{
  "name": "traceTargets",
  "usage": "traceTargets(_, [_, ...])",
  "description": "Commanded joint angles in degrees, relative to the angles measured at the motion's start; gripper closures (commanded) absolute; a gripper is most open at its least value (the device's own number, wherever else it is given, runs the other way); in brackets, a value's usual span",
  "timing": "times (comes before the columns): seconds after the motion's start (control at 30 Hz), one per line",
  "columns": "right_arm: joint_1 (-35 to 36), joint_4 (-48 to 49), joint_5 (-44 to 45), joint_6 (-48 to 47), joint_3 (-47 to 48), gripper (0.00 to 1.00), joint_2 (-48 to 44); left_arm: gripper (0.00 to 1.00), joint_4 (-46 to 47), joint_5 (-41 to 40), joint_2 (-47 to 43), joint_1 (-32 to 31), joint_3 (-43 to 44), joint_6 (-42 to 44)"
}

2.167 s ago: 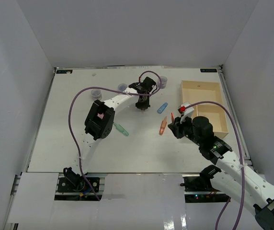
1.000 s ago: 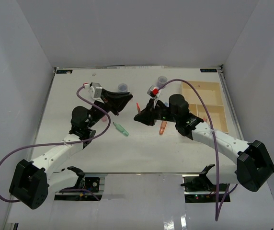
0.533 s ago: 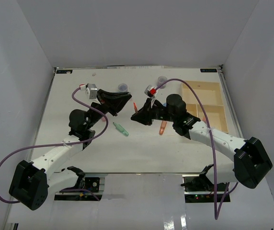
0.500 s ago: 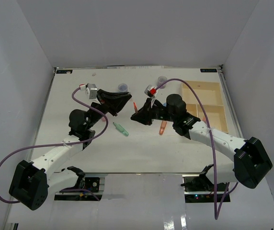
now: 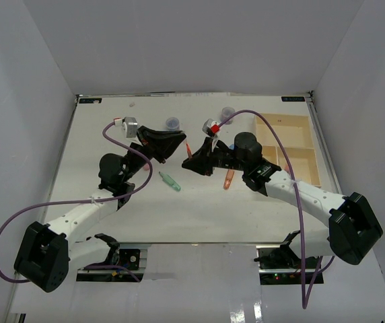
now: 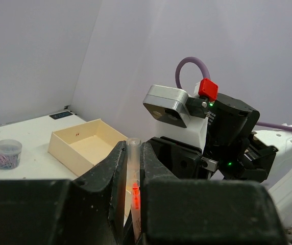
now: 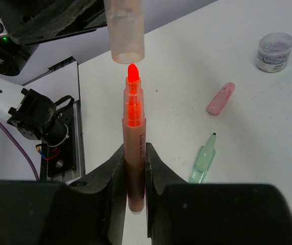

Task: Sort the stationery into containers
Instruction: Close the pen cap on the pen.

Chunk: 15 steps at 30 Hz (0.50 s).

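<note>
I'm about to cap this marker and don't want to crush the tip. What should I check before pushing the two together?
1. Right tool shut on marker: ok.
2. Left tool shut on cap: ok.
3. Cap's open end faces the tip: ok.
4. Cap and tip apart, small gap: ok.
5. Cap centred over tip: cannot tell; it looks slightly off in the right wrist view.
</note>
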Motion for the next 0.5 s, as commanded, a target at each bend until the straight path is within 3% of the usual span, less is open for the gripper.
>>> traceTargets(0.0, [0.6, 4.0, -1.3, -1.2, 2.5, 0.92, -1.0, 1.00, 2.2, 0.0, -0.1, 0.3, -0.4, -1.0])
traceTargets(0.47, [0.7, 4.7, 0.4, -1.8, 2.0, 0.92, -1.7, 1.00, 2.1, 0.5, 0.8, 0.3, -0.4, -2.4])
